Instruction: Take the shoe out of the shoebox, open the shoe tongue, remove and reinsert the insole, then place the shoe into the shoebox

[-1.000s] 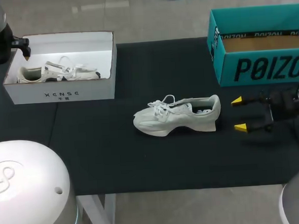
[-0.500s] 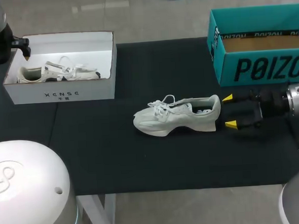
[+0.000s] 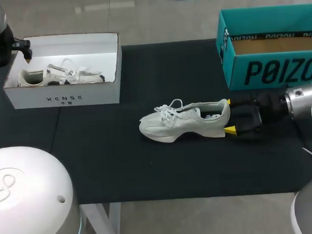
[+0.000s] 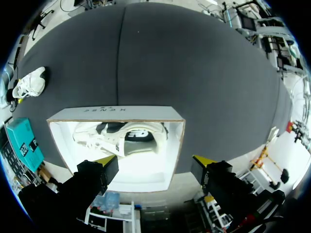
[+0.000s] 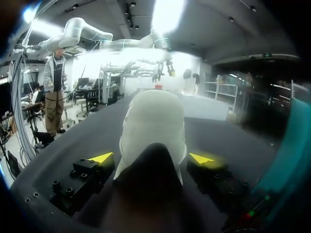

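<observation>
While parked above the white shoebox at far left, held the left gripper with fingers spread, well apart from the work. Found the shoe mid-table on the black mat, sole down, long axis across the table, toe leftward, heel rightward. Placed the right gripper on that axis, fingers apart, straddling the heel, no evident clamp. Judged the right arm much the nearer. Noted the teal shoebox beyond, far right.

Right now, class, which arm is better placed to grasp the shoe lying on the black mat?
Right. The right gripper has the heel of the shoe between its open fingers; the left gripper hovers over the white shoebox, away from that shoe.
</observation>
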You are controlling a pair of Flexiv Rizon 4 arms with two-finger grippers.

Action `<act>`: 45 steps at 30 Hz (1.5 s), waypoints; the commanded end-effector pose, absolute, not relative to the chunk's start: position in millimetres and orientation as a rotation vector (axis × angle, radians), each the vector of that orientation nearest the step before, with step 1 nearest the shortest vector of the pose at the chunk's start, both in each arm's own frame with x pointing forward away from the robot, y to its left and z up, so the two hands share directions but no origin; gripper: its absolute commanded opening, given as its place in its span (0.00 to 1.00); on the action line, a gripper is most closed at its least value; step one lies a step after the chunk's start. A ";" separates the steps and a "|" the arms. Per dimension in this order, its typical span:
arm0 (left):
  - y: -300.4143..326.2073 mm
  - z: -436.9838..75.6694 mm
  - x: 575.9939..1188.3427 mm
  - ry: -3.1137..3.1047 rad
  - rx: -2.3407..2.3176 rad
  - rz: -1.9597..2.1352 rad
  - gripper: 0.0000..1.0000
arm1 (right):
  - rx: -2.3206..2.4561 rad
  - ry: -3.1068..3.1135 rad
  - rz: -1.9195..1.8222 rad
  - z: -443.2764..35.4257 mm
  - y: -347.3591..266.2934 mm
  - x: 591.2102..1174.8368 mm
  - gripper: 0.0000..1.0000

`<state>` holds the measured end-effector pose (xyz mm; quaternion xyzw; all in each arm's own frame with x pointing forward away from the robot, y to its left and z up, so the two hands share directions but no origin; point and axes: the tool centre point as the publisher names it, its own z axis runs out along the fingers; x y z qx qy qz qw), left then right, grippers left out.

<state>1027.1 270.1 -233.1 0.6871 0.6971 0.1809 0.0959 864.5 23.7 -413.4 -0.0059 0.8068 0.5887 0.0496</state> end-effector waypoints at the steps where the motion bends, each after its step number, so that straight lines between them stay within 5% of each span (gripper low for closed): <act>1: 270.4 -233.2 1026.8 2.064 2.036 0.537 1.00 | -0.021 2.458 1.804 -422.0 31.8 870.4 1.00; 23: 270.4 -233.2 1026.8 2.064 2.036 0.537 1.00 | -0.003 2.466 1.829 -431.2 44.3 867.0 1.00; 24: 270.4 -233.2 1026.8 2.064 2.036 0.537 1.00 | -0.001 2.462 1.842 -432.0 45.4 866.2 0.49; 25: 270.4 -233.2 1026.8 2.064 2.036 0.537 1.00 | -0.011 2.455 1.856 -433.6 46.1 865.9 0.31; 26: 270.4 -233.2 1026.8 2.064 2.036 0.537 1.00 | -0.023 2.453 1.864 -434.9 47.2 865.3 0.00; 45: 270.4 -233.2 1026.8 2.064 2.036 0.537 1.00 | -0.023 2.453 1.864 -434.9 47.2 865.3 0.00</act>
